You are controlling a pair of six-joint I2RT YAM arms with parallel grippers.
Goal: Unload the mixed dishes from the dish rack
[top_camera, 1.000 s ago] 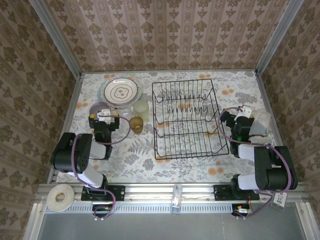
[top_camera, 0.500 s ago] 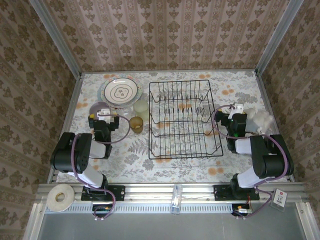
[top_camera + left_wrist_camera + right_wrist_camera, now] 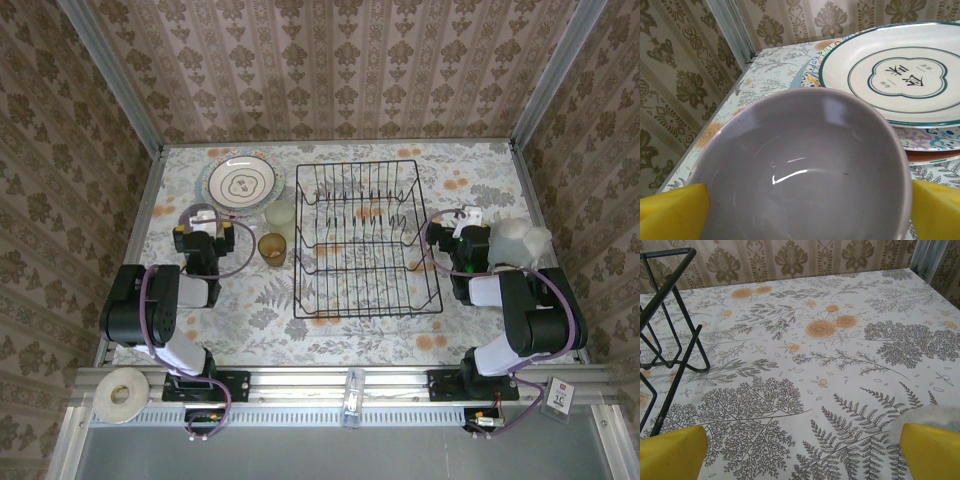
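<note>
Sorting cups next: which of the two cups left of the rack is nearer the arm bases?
The amber-brown cup; the pale-green cup stands just behind it, closer to the plates.

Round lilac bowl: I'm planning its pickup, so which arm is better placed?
Left. Its open jaws straddle the round lilac bowl; the right arm's jaws lie beyond the black wire dish rack, over floral tablecloth.

Damask-papered walls [image 3: 330,60] (brownish), metal corner posts [image 3: 105,70], floral tablecloth [image 3: 470,165]
</note>
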